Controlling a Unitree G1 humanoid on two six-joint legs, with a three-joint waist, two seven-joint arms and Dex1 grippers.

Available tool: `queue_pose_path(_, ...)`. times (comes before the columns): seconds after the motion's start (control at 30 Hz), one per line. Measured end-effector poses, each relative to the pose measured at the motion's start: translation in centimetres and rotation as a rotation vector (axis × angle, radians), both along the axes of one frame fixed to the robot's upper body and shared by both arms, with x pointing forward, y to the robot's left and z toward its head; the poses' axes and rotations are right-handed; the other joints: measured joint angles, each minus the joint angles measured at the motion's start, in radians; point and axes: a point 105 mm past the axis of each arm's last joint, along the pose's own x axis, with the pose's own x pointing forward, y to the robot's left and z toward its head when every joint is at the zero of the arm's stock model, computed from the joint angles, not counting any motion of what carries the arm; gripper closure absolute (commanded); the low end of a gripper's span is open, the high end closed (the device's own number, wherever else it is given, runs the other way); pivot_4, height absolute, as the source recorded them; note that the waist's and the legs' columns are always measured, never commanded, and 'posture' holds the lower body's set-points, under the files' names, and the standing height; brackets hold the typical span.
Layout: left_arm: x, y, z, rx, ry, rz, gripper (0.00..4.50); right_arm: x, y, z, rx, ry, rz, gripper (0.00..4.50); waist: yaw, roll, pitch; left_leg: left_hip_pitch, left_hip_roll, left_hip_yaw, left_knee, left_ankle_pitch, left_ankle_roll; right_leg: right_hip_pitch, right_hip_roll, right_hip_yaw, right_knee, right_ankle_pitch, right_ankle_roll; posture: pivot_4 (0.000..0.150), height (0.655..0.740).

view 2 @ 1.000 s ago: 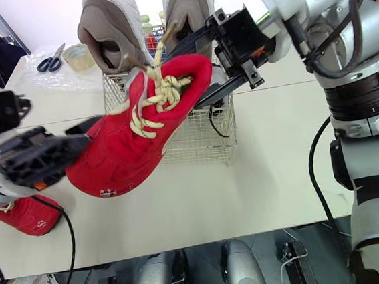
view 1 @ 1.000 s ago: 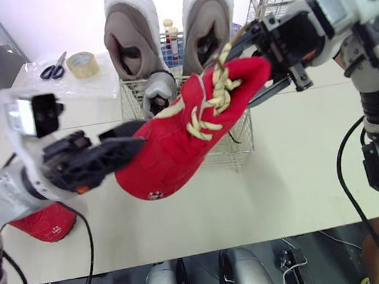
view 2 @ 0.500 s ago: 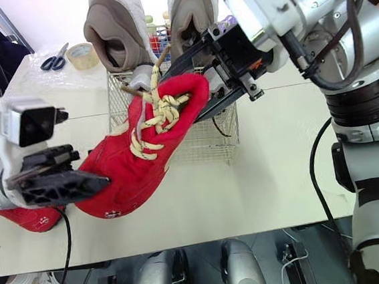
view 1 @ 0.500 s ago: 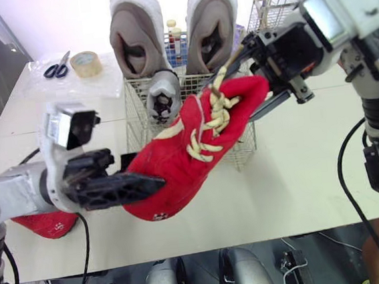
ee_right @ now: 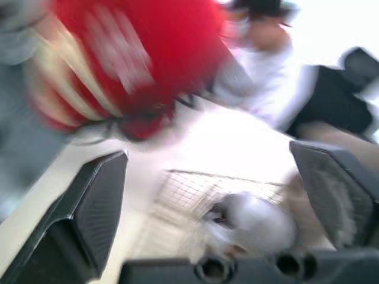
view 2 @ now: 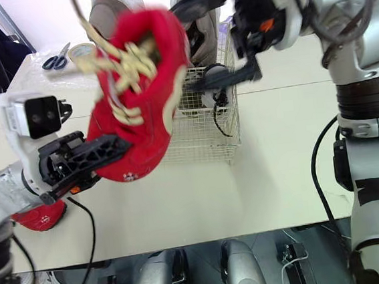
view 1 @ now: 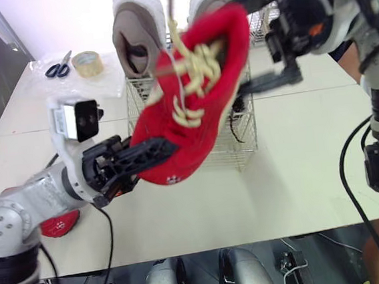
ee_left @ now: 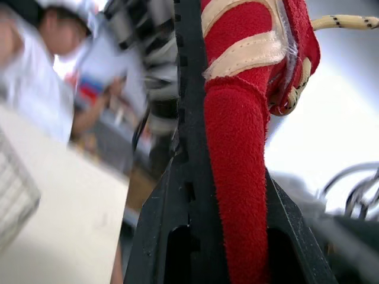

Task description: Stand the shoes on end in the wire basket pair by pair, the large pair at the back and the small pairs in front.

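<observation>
- holding a red shoe up in the air over the near left part of the wire basket, toe end low and to the left, heel end high and to the right, cream laces loose across its upper
- clamping that shoe near the toe with the left gripper, closed on it (seen along the left wrist, red cloth squeezed between the two black fingers)
- reaching in from the left, high over the table, with the left arm
- spreading the right gripper wide open, high on the right just beside the shoe's heel end; hard to tell whether either finger touches the heel
- standing on end along the far side of the basket, a large grey-and-white pair, toes up and openings facing near, partly covered by the raised shoe
- sitting inside the basket in front of that pair, a small grey shoe, upright, seen through the wire on the right side
- lying on the table at the near left, outside the basket and well apart from it, a second red shoe, largely hidden behind the left arm
- resting at the far left of the table, scissors and a tape roll just beside them
- showing blurred beyond the table in the right wrist view, a person in a white top
</observation>
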Motion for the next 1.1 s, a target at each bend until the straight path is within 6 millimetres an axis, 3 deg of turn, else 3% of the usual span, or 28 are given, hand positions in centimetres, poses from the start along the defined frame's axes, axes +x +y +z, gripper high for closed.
queue_pose_path(0.1,0.4,-0.1,1.1,-0.117,0.010,0.097,3.84,1.6,-4.1,-0.5,0.271,0.266,-0.125,0.04,0.008,-0.001,-0.001,0.001,-0.001,0.000,0.000,0.000,0.001,0.001,-0.003,-0.001,0.000,0.000,-0.001,0.150,0.7400)
queue_pose_path(0.2,0.4,-0.2,1.9,-0.198,0.025,0.147,3.84,0.9,-5.0,-1.4,0.485,0.494,-0.054,0.04,0.007,0.000,0.000,0.003,0.000,0.000,0.000,0.000,0.001,0.003,-0.003,-0.001,0.001,0.001,-0.001,0.150,0.7400)
queue_pose_path(0.33,0.7,-0.8,2.2,-0.242,0.058,0.147,3.84,-0.9,-1.7,-2.2,0.608,0.698,0.134,0.04,-0.006,0.000,-0.001,0.005,0.001,-0.001,-0.001,0.000,0.000,0.004,0.000,-0.001,0.002,0.001,-0.001,0.150,0.7400)
queue_pose_path(0.53,1.9,-0.5,1.5,-0.240,0.106,0.156,3.84,-3.0,1.6,-1.5,0.625,0.790,0.257,0.04,0.001,0.000,-0.001,0.004,0.000,-0.001,0.000,-0.001,0.002,0.004,0.002,-0.001,0.001,0.001,-0.001,0.150,0.7400)
queue_pose_path(0.9,2.1,-1.0,0.2,-0.128,0.120,0.112,3.84,-2.9,3.6,-2.1,0.521,0.790,0.213,0.04,-0.003,0.000,-0.001,0.004,0.000,0.000,0.000,-0.001,0.003,0.004,0.003,-0.001,0.000,0.001,0.000,0.150,0.7400)
queue_pose_path(1.1,2.3,-1.2,-0.3,-0.097,0.137,0.095,3.84,-2.7,3.8,-2.5,0.487,0.753,0.199,0.04,-0.004,0.000,-0.001,0.004,0.000,0.000,0.000,-0.002,0.003,0.004,0.002,-0.001,-0.001,0.001,0.000,0.150,0.7400)
